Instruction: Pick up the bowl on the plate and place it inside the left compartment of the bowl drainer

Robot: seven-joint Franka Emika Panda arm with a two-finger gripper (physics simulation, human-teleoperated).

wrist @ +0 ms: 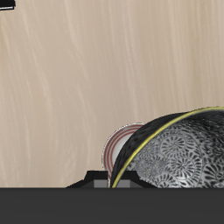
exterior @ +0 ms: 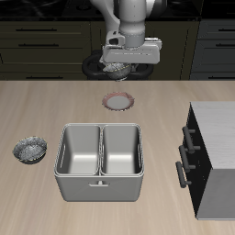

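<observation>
end effector: closed on the bowl, lifted above the plate | bowl drainer: nearer the counter front than the plate | risk: rim-only grip may slip in transit; releasing over the divider could land it in the wrong well

The hand hung raised above the plate, fingers closed on the bowl, arm reaching down from behind.

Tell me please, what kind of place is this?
Probably a simulated kitchen: a wooden table carries a light grey metal two-well bowl drainer, a small pink-rimmed plate and a black-and-grey patterned bowl, with dark drawer cabinets behind.
</observation>
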